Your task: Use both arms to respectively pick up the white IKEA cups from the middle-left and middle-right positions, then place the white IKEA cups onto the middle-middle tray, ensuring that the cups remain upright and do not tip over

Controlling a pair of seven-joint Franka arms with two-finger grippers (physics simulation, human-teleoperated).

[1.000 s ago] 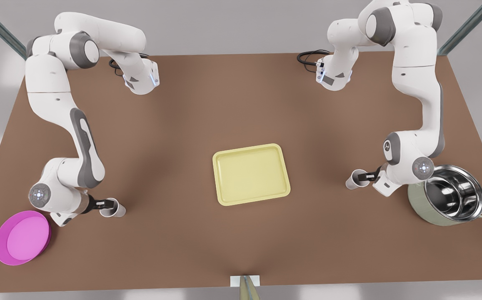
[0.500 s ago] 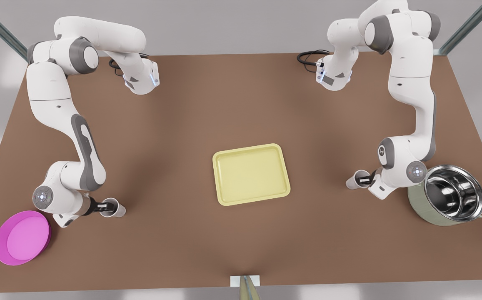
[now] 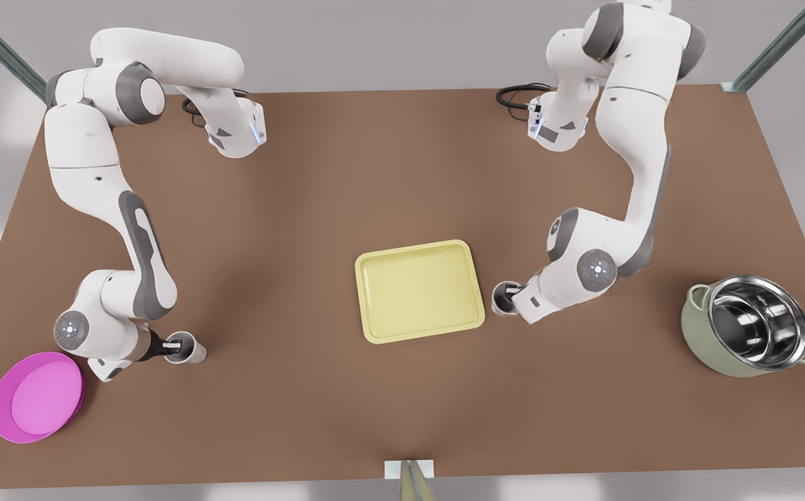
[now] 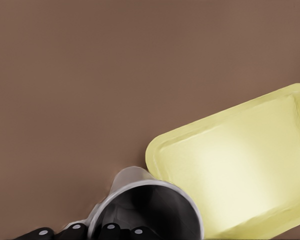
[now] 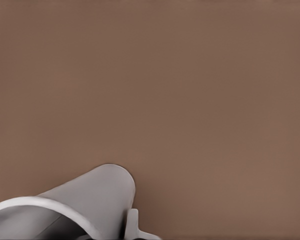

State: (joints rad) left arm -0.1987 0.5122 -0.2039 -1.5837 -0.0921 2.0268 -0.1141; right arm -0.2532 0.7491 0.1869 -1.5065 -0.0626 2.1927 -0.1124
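Observation:
My left gripper (image 3: 508, 298) is on the arm at the front view's right. It is shut on a white cup (image 3: 502, 295), upright, just beside the edge of the pale yellow tray (image 3: 416, 289). In the left wrist view the black fingers (image 4: 76, 229) clamp that cup's rim (image 4: 140, 200), with the tray (image 4: 235, 160) close beyond it. My right gripper (image 3: 177, 346), at the front view's left, is shut on the other white cup (image 3: 190, 352), far from the tray. The right wrist view has this cup (image 5: 90, 195) over bare table.
A round magenta dish (image 3: 37, 396) lies close to the right arm's wrist at the front view's lower left. A large steel-lined green pot (image 3: 750, 327) stands at the front view's right. The brown table (image 3: 291, 209) spreads between the arms.
My left gripper carried its cup from beside the green pot across to the tray's edge. The right gripper and its cup barely shifted.

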